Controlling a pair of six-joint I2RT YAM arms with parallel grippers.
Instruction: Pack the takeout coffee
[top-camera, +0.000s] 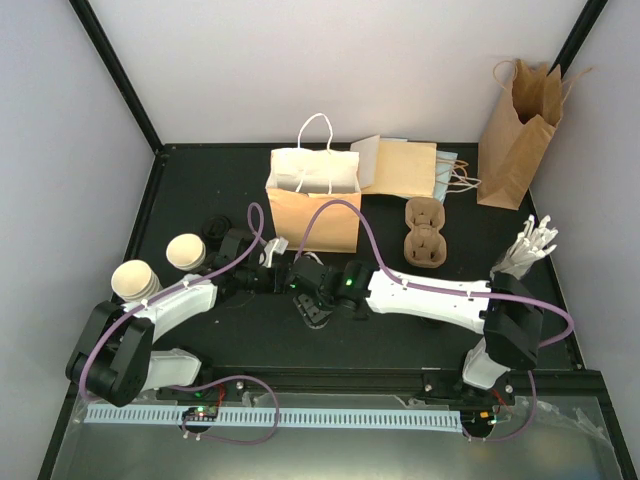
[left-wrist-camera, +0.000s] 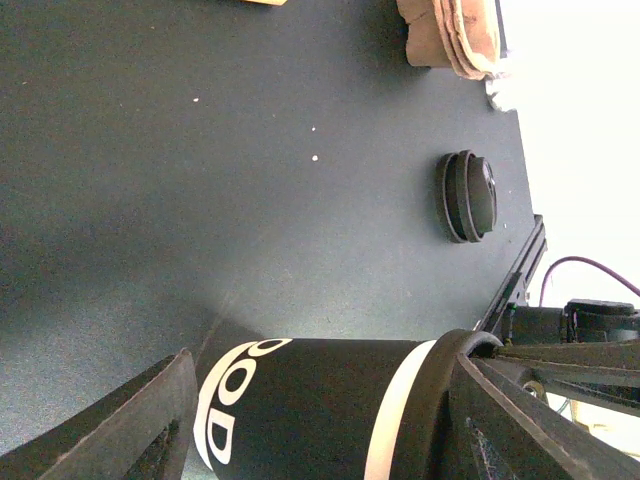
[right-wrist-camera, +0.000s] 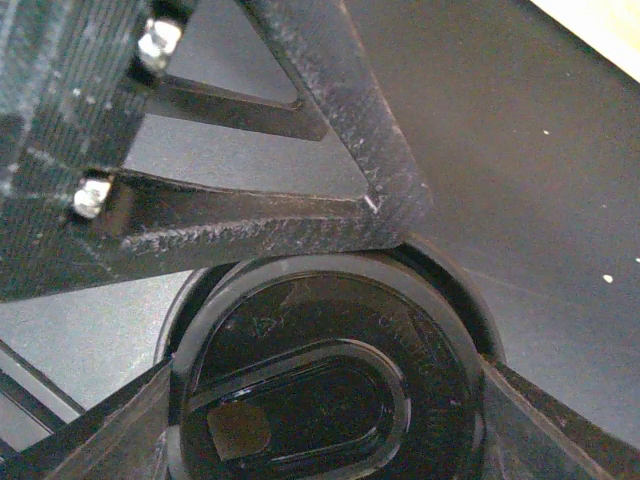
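Between right jaws, black-lidded coffee cup (right-wrist-camera: 320, 395)

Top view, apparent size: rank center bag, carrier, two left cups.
1. Center bag
2. Carrier, only modestly bigger than a cup
3. The two cups look about alike, so unranked

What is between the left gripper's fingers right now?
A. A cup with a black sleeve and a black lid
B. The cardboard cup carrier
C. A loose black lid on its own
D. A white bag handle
A: in the left wrist view a cup with a black sleeve, a white band and a black lid fills the gap between the left gripper's fingers, while a loose lid lies well apart from them.
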